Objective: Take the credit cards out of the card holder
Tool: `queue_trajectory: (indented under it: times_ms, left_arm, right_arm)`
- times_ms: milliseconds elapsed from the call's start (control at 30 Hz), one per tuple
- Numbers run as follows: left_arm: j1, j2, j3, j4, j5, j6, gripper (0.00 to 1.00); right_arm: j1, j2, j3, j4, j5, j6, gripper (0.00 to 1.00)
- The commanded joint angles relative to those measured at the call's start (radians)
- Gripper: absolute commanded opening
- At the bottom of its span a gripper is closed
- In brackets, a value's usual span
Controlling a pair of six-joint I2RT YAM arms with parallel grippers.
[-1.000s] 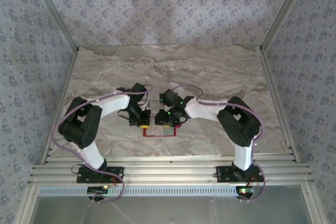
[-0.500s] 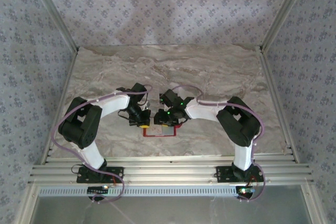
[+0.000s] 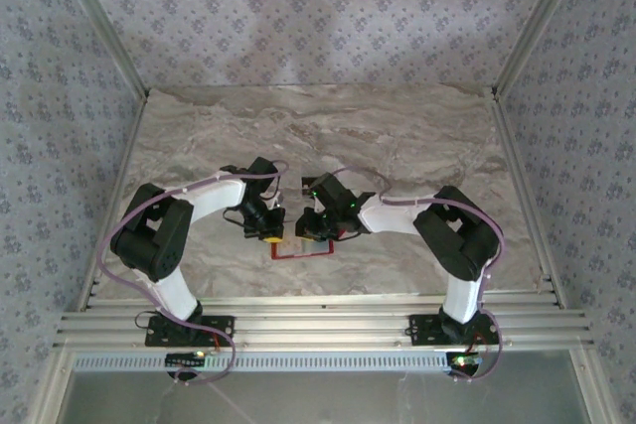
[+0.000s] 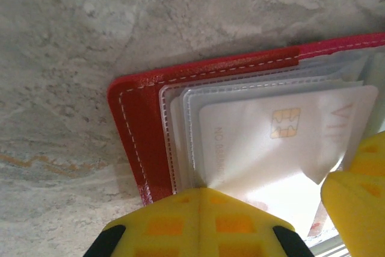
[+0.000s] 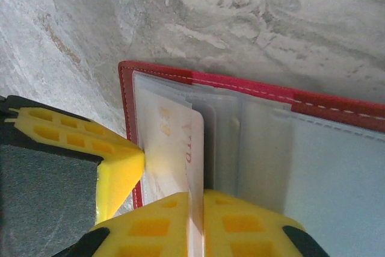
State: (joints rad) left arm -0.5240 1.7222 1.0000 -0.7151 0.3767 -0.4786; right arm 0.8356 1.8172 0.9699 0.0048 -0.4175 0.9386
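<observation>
**Light, stiff card in slick sleeves**

The red card holder (image 4: 141,124) lies open on the table (image 3: 397,136) between the arms; the right gripper (image 5: 173,177), nearly closed, pinches a white credit card (image 5: 171,136); the left gripper (image 4: 267,185) rests on the sleeves, grip unclear; the card looks rigid and slippery, best held by its free edge.

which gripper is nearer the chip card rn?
Right. The right gripper is shut on the credit card, gripping its edge. The left gripper clamps the card holder at its sleeve edge, just beside the card.
</observation>
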Motion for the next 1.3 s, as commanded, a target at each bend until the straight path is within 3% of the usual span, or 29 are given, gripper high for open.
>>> queue_trajectory:
  times_ms: [0, 367, 700, 1000, 1267]
  left_arm:
    - [-0.004, 0.022, -0.003, -0.056, -0.037, 0.016, 0.04]
    - [-0.004, 0.027, -0.005, -0.064, -0.043, 0.018, 0.04]
    - [-0.005, 0.030, 0.003, -0.070, -0.042, 0.021, 0.04]
    - [-0.005, 0.020, 0.012, -0.068, -0.028, 0.014, 0.04]
    - [-0.004, -0.061, 0.023, -0.032, 0.074, -0.032, 0.07]
  right_arm:
    - [-0.001, -0.033, -0.011, 0.054, -0.025, 0.024, 0.10]
    - [-0.027, -0.110, -0.094, 0.017, 0.030, 0.024, 0.07]
    - [-0.027, -0.159, -0.044, -0.190, 0.129, -0.046, 0.08]
    - [-0.009, -0.102, -0.004, -0.147, 0.071, -0.047, 0.09]
    - [-0.009, -0.040, -0.031, -0.051, 0.051, -0.012, 0.09]
